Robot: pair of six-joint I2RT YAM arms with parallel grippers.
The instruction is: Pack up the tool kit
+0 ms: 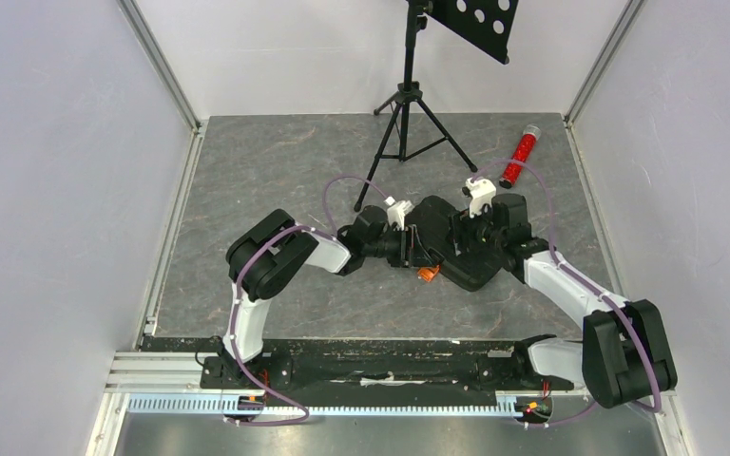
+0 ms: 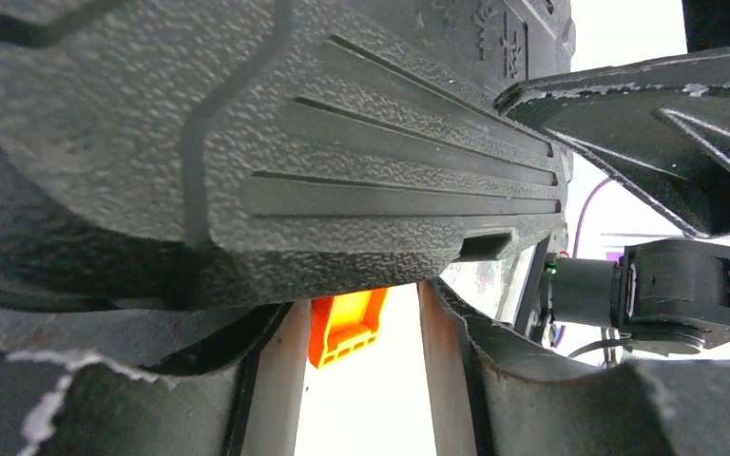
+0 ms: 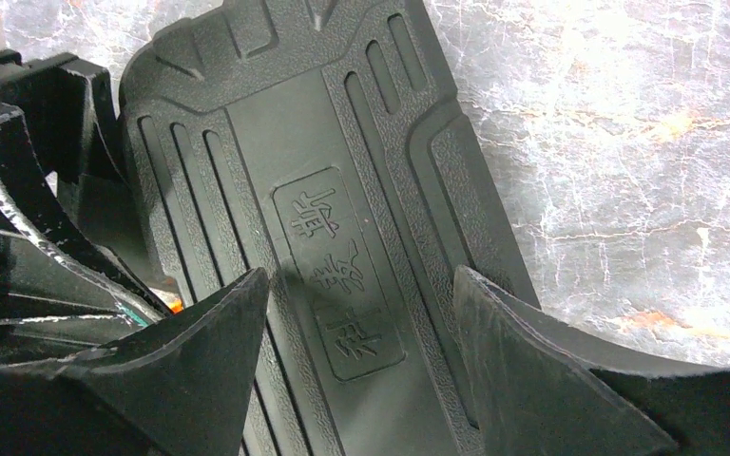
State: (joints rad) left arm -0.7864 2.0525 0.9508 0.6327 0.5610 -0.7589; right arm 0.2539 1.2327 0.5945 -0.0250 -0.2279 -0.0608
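Observation:
The tool kit (image 1: 456, 249), a black ribbed clamshell case, lies shut in the middle of the table with its orange latch (image 1: 427, 274) at its near edge. My left gripper (image 1: 414, 251) comes in low from the left. In the left wrist view the case's lid (image 2: 342, 180) fills the top, and the latch (image 2: 347, 325) hangs between the left gripper's (image 2: 363, 302) parted fingers without being pinched. My right gripper (image 1: 468, 239) hovers over the lid. Its fingers (image 3: 200, 351) stand wide apart above the embossed panel (image 3: 337, 275), right at the lid, and grip nothing.
A red glittery tube (image 1: 520, 157) lies at the back right. A black tripod stand (image 1: 404, 123) with a perforated plate (image 1: 480, 24) stands just behind the case. White walls close in the left, right and back, and a metal rail (image 1: 166, 237) runs along the near edge.

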